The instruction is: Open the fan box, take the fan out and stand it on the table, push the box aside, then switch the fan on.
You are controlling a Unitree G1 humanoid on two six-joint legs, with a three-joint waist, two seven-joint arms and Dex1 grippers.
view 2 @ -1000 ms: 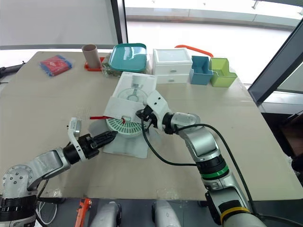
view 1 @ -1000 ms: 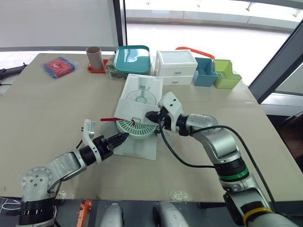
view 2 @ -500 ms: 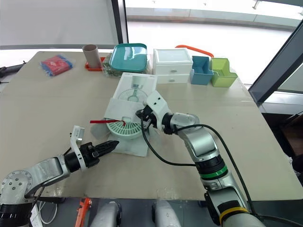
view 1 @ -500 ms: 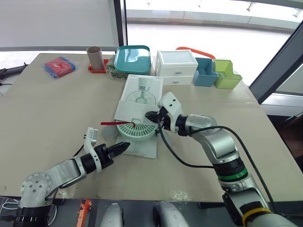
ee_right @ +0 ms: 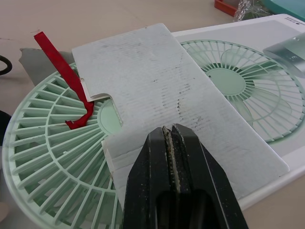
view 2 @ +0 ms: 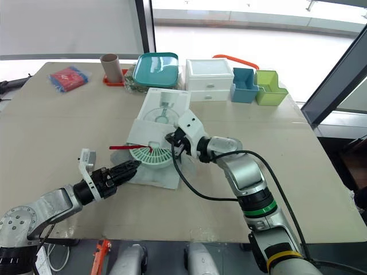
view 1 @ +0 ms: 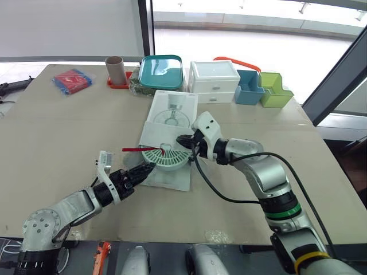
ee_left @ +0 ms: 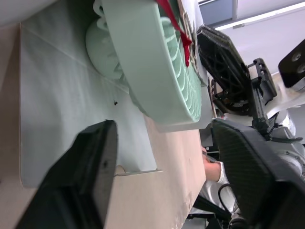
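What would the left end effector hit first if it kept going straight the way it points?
Most likely the rim of the pale green fan, which lies just ahead of the left end effector on the opened fan box. Depth is unclear, so it may scrape the box first.

No text, label or number is legible, not even on the printed fan box.

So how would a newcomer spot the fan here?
Start at the beige table, then find the flat white fan box lying at its middle. The fan sticks out of the box's near end: a round pale green grille with a red ribbon, unlike the printed fan picture beside it.
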